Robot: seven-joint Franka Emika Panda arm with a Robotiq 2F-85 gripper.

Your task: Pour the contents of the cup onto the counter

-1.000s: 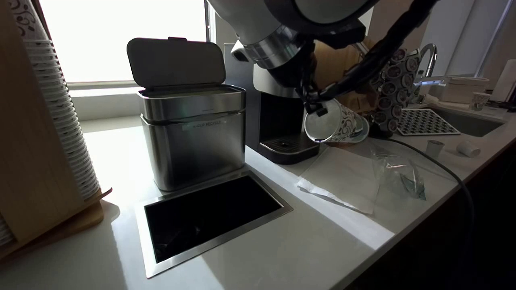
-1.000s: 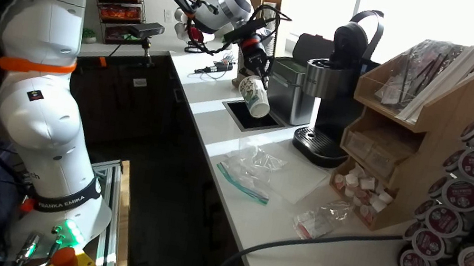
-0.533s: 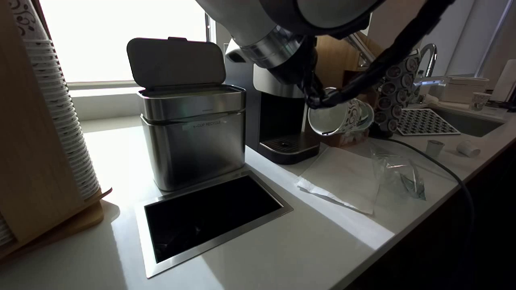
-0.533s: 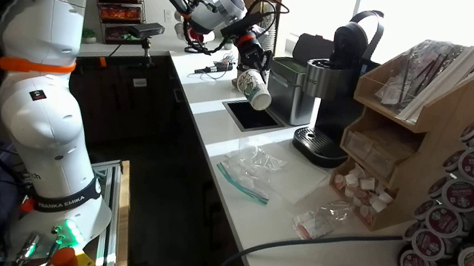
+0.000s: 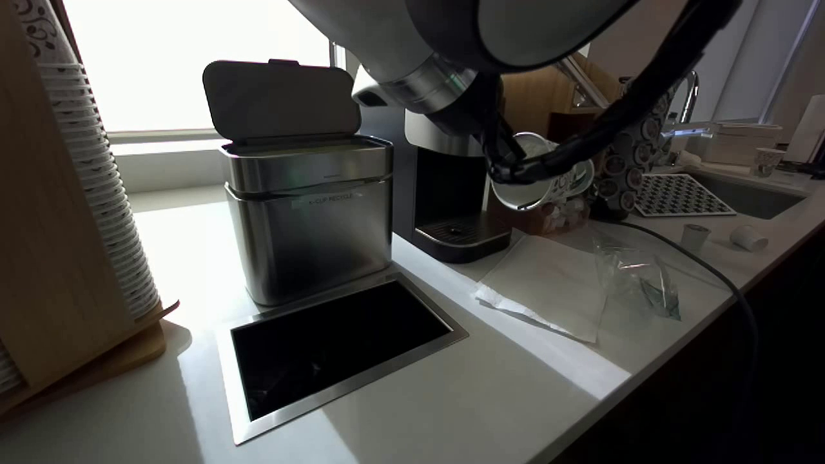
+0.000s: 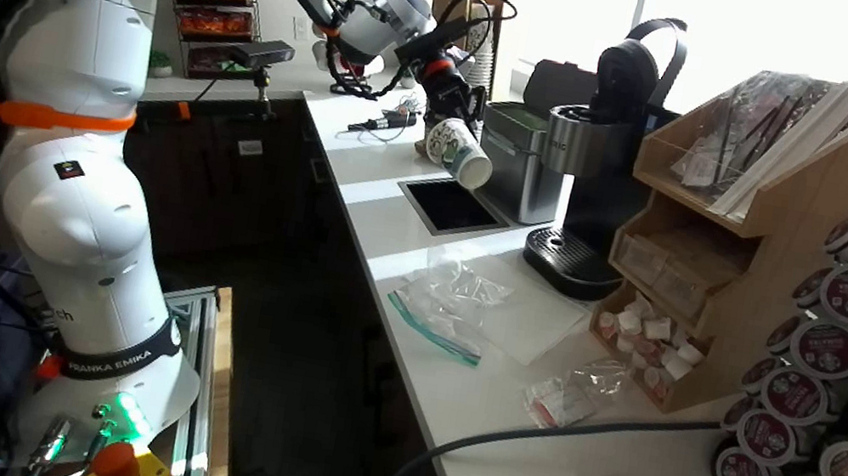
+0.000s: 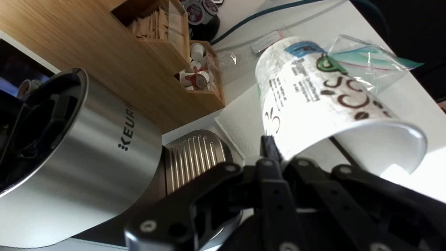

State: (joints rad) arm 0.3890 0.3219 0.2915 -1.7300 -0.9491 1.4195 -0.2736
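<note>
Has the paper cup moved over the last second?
Yes, upward: in both exterior views, the paper cup sits higher against the coffee maker than before.

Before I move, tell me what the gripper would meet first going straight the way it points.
Probably the white sheet on the counter, the held cup perhaps touching it first; depth is unclear.

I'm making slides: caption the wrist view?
Hand pinching a tilted, printed paper cup above the white counter, a coffee maker alongside.
</note>
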